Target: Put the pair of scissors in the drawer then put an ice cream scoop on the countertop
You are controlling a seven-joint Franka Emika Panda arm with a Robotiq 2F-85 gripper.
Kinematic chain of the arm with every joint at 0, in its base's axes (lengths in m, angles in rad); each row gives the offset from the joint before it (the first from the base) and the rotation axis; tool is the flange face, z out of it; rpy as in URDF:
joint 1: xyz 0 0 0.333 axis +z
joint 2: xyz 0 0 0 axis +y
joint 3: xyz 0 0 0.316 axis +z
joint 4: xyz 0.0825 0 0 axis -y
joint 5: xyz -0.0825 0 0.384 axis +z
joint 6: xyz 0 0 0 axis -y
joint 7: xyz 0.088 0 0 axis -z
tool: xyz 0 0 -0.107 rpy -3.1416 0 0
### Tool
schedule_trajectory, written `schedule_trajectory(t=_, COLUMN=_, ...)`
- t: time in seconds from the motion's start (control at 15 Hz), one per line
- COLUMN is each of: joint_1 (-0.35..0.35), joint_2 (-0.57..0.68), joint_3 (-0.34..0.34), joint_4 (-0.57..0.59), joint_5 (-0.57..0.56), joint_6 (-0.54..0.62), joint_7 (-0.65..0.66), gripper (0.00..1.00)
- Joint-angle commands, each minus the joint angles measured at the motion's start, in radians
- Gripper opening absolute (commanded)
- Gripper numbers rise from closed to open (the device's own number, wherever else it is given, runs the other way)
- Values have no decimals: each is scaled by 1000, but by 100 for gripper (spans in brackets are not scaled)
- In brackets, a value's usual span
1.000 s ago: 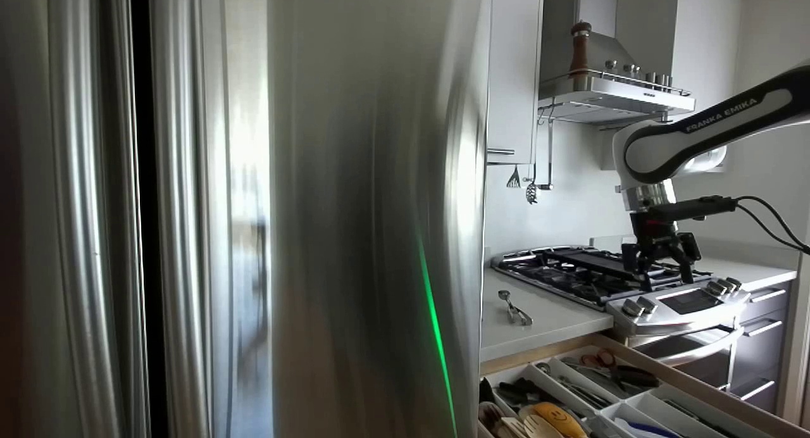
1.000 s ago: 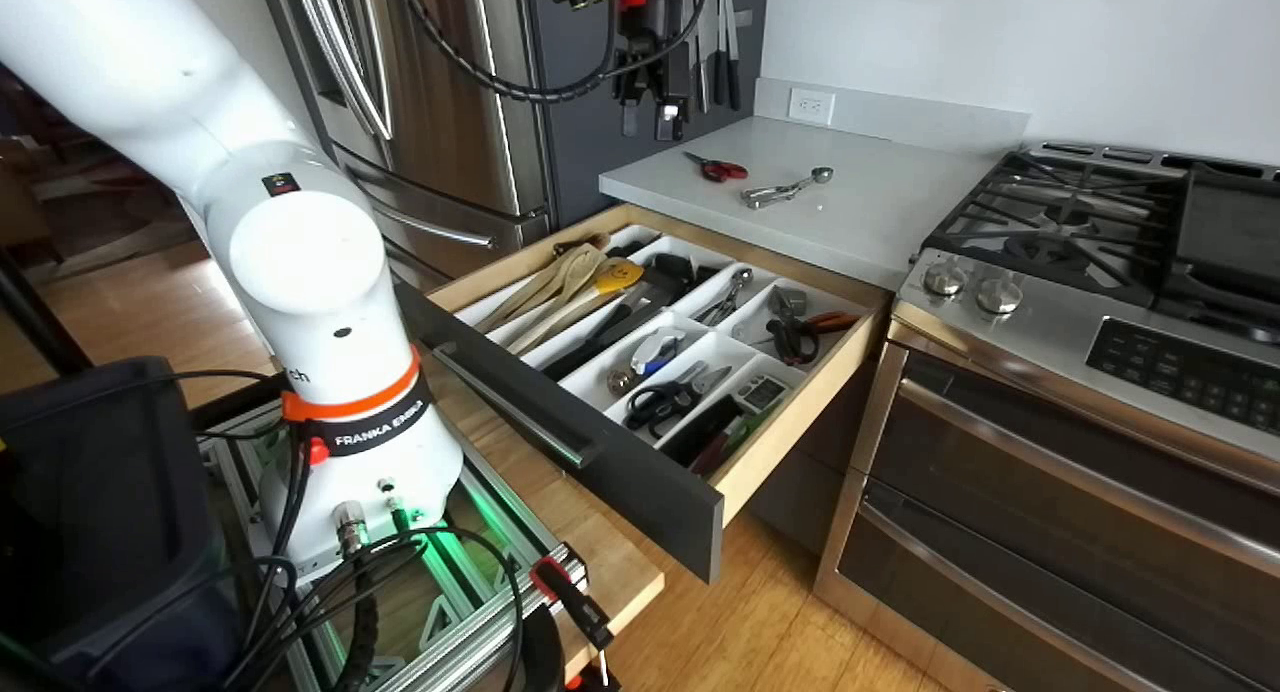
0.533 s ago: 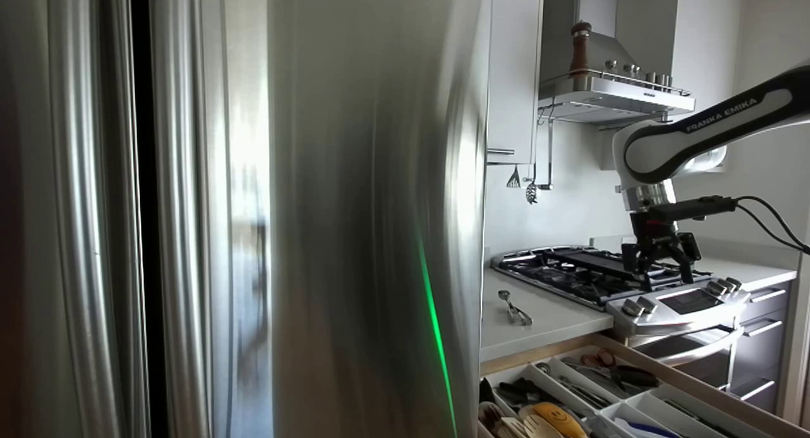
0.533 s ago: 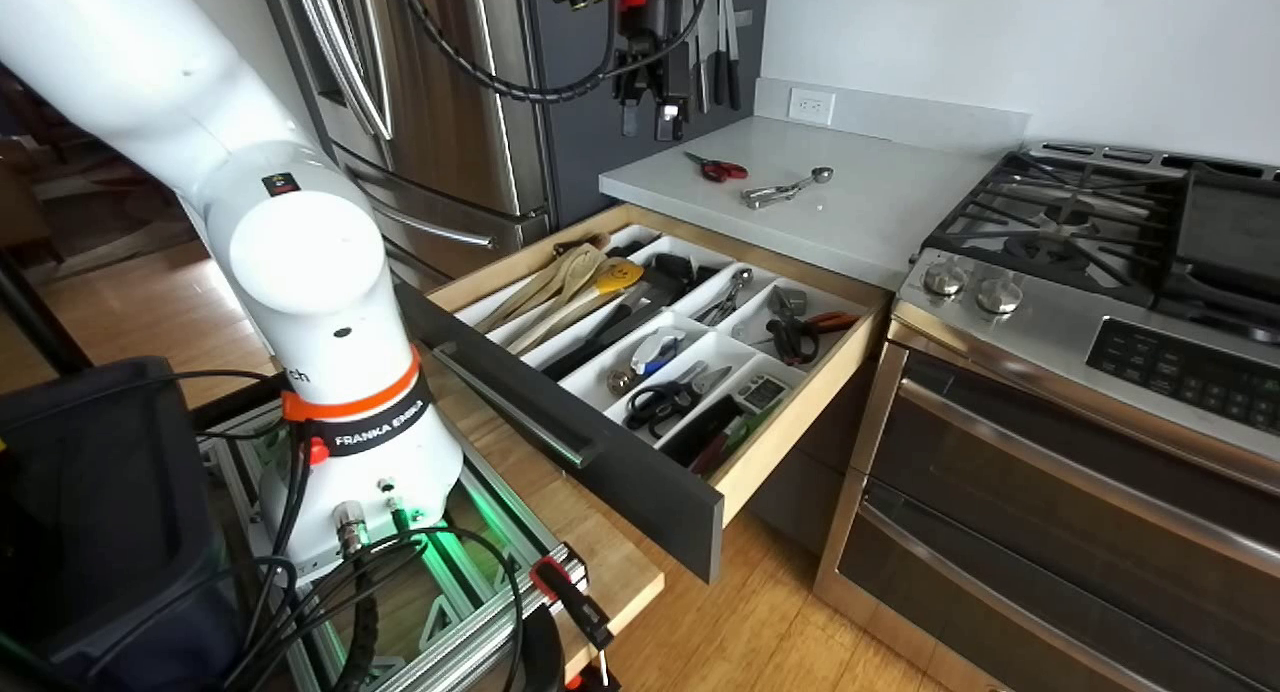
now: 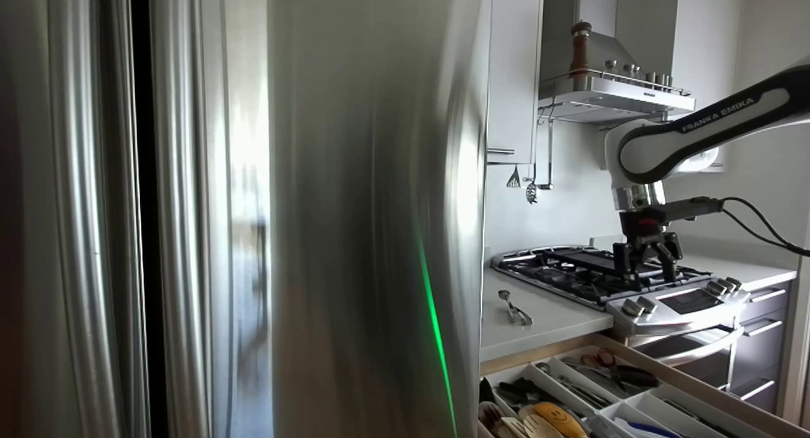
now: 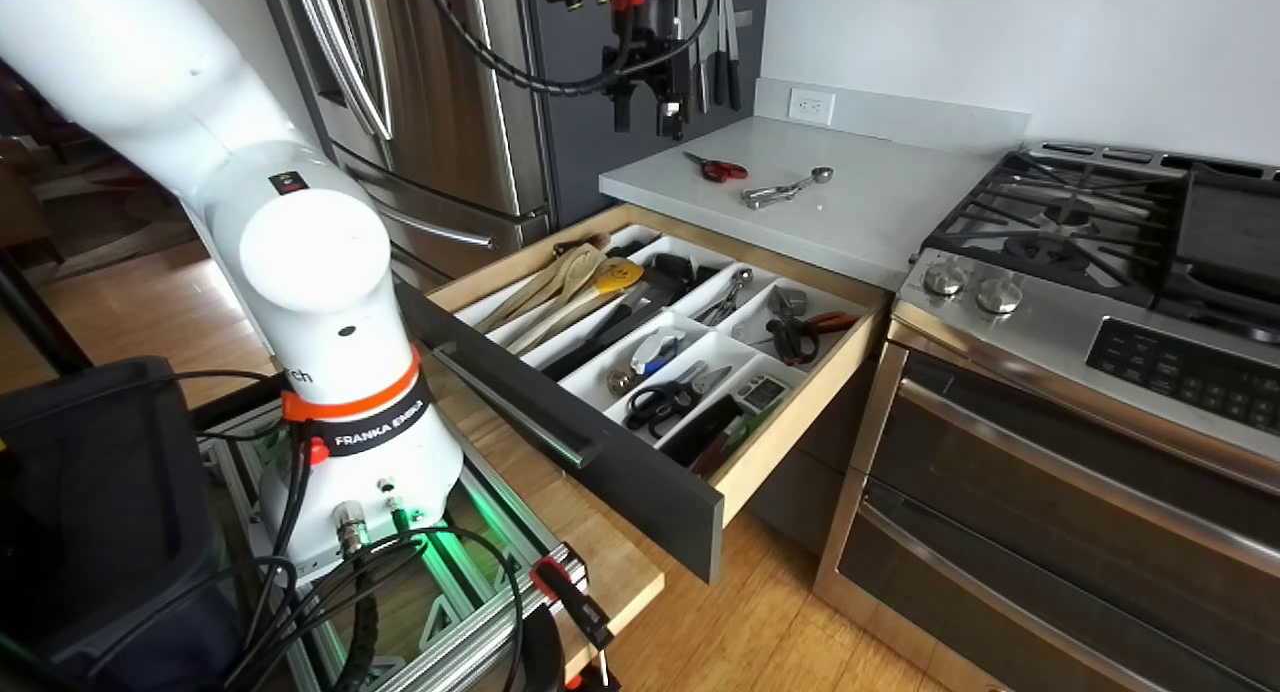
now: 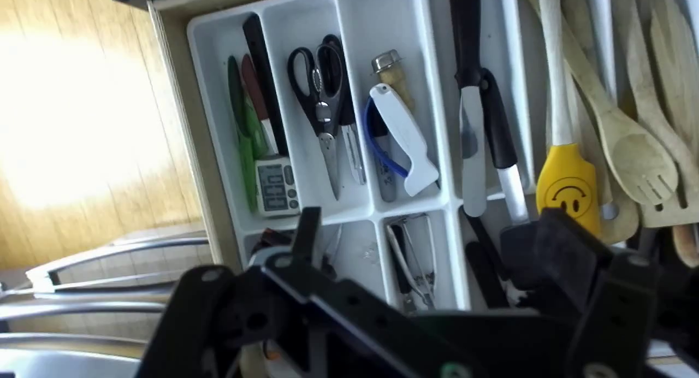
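Red-handled scissors [image 6: 718, 169] lie on the pale countertop [image 6: 860, 217] in an exterior view. A metal ice cream scoop [image 6: 785, 189] lies beside them; it also shows on the counter in an exterior view [image 5: 516, 310]. The drawer [image 6: 790, 447] is pulled out, with white compartments of utensils. Black-handled scissors [image 7: 322, 110] lie in one compartment. A metal scoop-like tool [image 7: 415, 258] lies in another, its far end hidden by my gripper. My gripper [image 7: 437, 220] is open and empty, above the drawer; it hangs in the air in both exterior views [image 6: 646, 122] [image 5: 646, 275].
The fridge [image 5: 373, 204] stands beside the counter and hides the red scissors in an exterior view. The gas hob [image 6: 1070, 222] is on the counter's other side. The drawer also holds wooden spoons, a yellow smiley tool [image 7: 568, 187], a timer [image 7: 276, 187] and orange-handled tools [image 6: 830, 322].
My arm and gripper have shifted a little, leftward toward the fridge in an exterior view, in the last half second. The gripper has turned slightly. The scissors, scoop and drawer are unchanged.
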Motion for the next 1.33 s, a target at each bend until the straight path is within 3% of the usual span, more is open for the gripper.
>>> schedule_trajectory(t=0.0, joint_1=68, joint_2=74, joint_3=-3, joint_4=62, joint_5=10, joint_6=23, joint_7=-137, gripper=100)
schedule_trajectory(t=0.53, joint_1=151, joint_2=342, joint_3=15, joint_4=254, joint_5=7, joint_6=145, joint_7=-476, gripper=100)
schedule_trajectory(t=0.67, joint_1=154, joint_2=422, joint_3=21, joint_4=299, joint_5=-20, joint_6=223, joint_7=-535, gripper=100)
schedule_trajectory(t=1.0, joint_1=141, joint_2=597, joint_3=37, joint_4=422, joint_5=47, joint_6=406, joint_7=-648, gripper=100)
schedule_trajectory(t=1.27, joint_1=120, joint_2=718, joint_3=64, joint_4=575, joint_5=130, joint_6=419, joint_7=-696, gripper=100)
